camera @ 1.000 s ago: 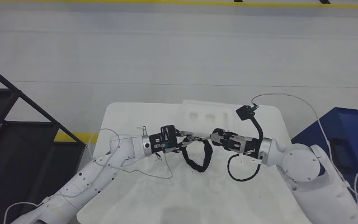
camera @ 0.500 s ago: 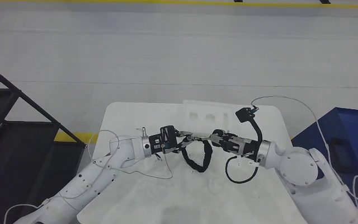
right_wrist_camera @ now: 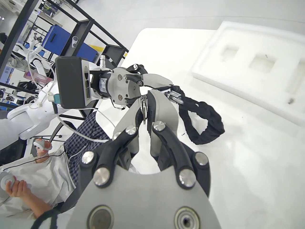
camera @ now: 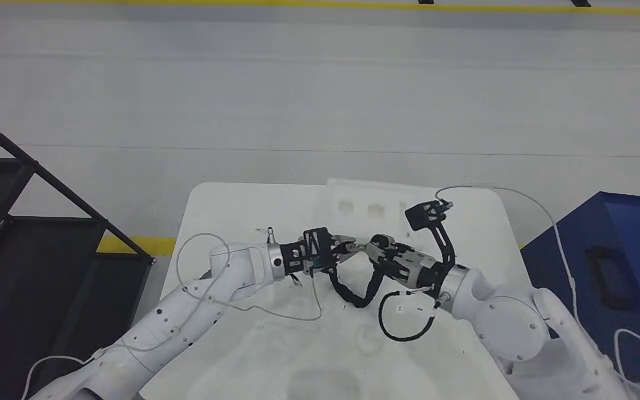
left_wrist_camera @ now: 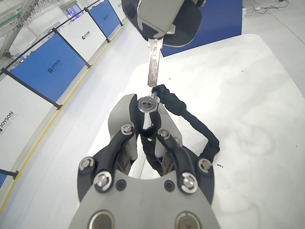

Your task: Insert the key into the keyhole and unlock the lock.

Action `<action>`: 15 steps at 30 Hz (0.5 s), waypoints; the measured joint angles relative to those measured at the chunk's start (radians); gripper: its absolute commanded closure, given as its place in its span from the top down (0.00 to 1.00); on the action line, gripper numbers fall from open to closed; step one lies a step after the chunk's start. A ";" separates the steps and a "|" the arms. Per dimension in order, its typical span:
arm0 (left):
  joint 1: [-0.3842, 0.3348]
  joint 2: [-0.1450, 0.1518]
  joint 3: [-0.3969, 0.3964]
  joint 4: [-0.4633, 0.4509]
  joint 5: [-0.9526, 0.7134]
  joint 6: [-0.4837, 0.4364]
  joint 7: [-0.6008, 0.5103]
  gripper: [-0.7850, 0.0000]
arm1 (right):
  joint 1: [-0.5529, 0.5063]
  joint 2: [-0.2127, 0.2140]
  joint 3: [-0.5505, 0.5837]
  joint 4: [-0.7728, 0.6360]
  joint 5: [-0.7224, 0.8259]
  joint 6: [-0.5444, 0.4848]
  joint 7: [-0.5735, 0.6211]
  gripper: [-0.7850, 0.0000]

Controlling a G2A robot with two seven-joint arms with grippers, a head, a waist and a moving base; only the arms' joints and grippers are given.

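My left gripper [left_wrist_camera: 146, 107] is shut on the lock cylinder [left_wrist_camera: 148, 104], its slotted keyhole facing outward. The lock's black fabric-covered cable [left_wrist_camera: 190, 120] hangs in a loop above the white table [left_wrist_camera: 238, 96]. My right gripper [right_wrist_camera: 145, 101] is shut on the key [right_wrist_camera: 144, 110]. In the left wrist view the silver key blade [left_wrist_camera: 153, 65] points at the lock, its tip just beyond the keyhole's rim and outside the slot. From the top, the left gripper [camera: 337, 251] and the right gripper [camera: 370, 250] meet nose to nose mid-table, with the cable [camera: 356, 287] hanging below them.
A white foam tray [camera: 375, 205] with square pockets lies at the table's far edge, just behind the grippers. A blue bin [camera: 600, 250] stands off the right side and a black rack [camera: 40, 230] off the left. Loose white cables trail along both arms.
Both grippers have closed the gap between them: the left one with the lock has shifted right, and the right one has brought the key left, up to the keyhole.
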 measured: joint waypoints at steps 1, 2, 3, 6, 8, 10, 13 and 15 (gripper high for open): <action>-0.001 -0.002 0.001 0.003 0.001 0.001 0.002 0.00 | -0.002 0.000 -0.001 -0.003 -0.009 0.008 -0.001 0.00; -0.002 -0.005 0.002 0.004 0.004 0.002 0.004 0.00 | -0.004 -0.001 -0.003 -0.007 -0.025 0.020 -0.005 0.00; -0.002 -0.006 0.002 0.004 0.006 0.004 0.003 0.00 | -0.006 -0.001 -0.006 -0.010 -0.039 0.030 -0.009 0.00; 0.000 -0.010 0.000 0.001 0.012 0.009 -0.002 0.00 | -0.009 -0.003 -0.019 -0.018 -0.081 0.059 -0.021 0.00; 0.004 -0.011 -0.006 -0.002 0.016 0.009 -0.003 0.00 | -0.008 -0.005 -0.027 -0.018 -0.095 0.069 -0.023 0.00; 0.007 -0.012 -0.011 -0.009 0.024 0.008 -0.005 0.00 | -0.006 -0.007 -0.032 -0.016 -0.101 0.076 -0.023 0.00; 0.014 -0.013 -0.019 -0.022 0.036 0.010 -0.012 0.00 | 0.001 -0.010 -0.043 -0.008 -0.108 0.084 -0.019 0.00; 0.019 -0.014 -0.025 -0.029 0.041 0.012 -0.020 0.00 | 0.006 -0.013 -0.050 -0.002 -0.109 0.088 -0.019 0.00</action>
